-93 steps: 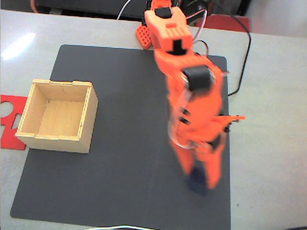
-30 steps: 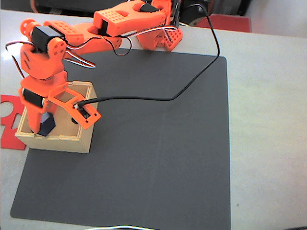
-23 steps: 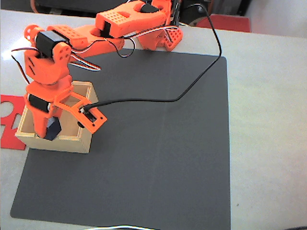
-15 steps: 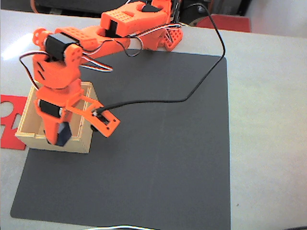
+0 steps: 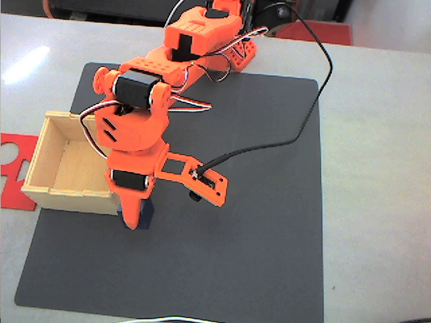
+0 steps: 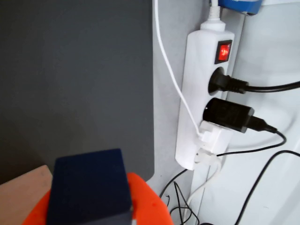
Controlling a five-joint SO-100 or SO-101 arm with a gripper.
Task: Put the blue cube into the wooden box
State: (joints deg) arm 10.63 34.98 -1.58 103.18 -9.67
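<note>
Cube (image 5: 144,214) sits pinched in the gripper (image 5: 135,217), just outside the box (image 5: 47,192) at its near right corner, over the mat (image 5: 256,222). In the wrist view the cube (image 6: 89,185) rests against an orange finger (image 6: 150,206), a sliver of box corner (image 6: 23,185) beside it.

Risk: a release here would drop the cube on the mat, since the gripper is past the wall. A low swing back could knock the thin wall and shift the box.

Box: appears empty, bare wood floor.
</note>
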